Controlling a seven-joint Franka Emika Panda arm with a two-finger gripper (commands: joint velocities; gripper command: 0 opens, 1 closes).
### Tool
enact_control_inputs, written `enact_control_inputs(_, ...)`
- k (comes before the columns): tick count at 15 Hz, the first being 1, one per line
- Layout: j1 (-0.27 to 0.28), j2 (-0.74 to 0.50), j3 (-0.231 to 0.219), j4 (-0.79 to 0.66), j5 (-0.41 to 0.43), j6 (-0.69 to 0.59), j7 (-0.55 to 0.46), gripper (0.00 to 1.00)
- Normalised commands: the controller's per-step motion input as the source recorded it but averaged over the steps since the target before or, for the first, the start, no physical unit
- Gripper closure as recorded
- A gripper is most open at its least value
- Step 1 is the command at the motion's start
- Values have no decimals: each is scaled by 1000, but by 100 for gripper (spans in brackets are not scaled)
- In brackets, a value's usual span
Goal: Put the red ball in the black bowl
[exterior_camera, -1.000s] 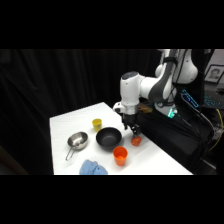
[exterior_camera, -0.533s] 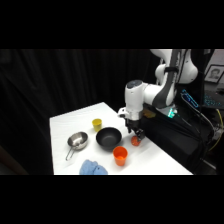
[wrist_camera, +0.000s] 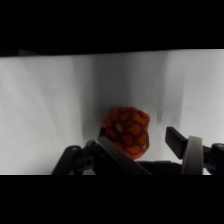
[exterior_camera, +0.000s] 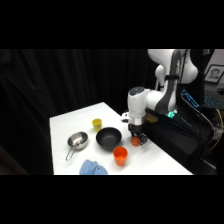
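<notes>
The red ball (exterior_camera: pixel 134 142) lies on the white table just right of the black bowl (exterior_camera: pixel 108 138). My gripper (exterior_camera: pixel 137 138) has come down from above and sits right over the ball. In the wrist view the red ball (wrist_camera: pixel 127 131), patterned with orange patches, rests on the table between my fingers. The gripper (wrist_camera: pixel 142 145) is open: the right finger (wrist_camera: pixel 178 141) stands a small gap away from the ball, and the left finger lies close against its left side. The bowl holds nothing.
An orange cup (exterior_camera: pixel 120 155) stands in front of the bowl, near the ball. A yellow cup (exterior_camera: pixel 97 123) is behind the bowl, a steel pan (exterior_camera: pixel 77 141) with a handle to its left, and a blue cloth (exterior_camera: pixel 92 168) at the table's front edge.
The gripper has come down and slightly to the right, from above the table to the ball's level. The ball and dishes have not moved.
</notes>
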Motion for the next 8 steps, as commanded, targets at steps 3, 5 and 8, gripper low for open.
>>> enact_control_inputs(3, 20, -110, 33, -160, 23, 199, -8, 56)
enact_control_inputs(5, 64, -162, -5, -167, -32, 145, 48, 72)
enact_control_inputs(8, 51, -183, -12, -135, -40, 59, 35, 96)
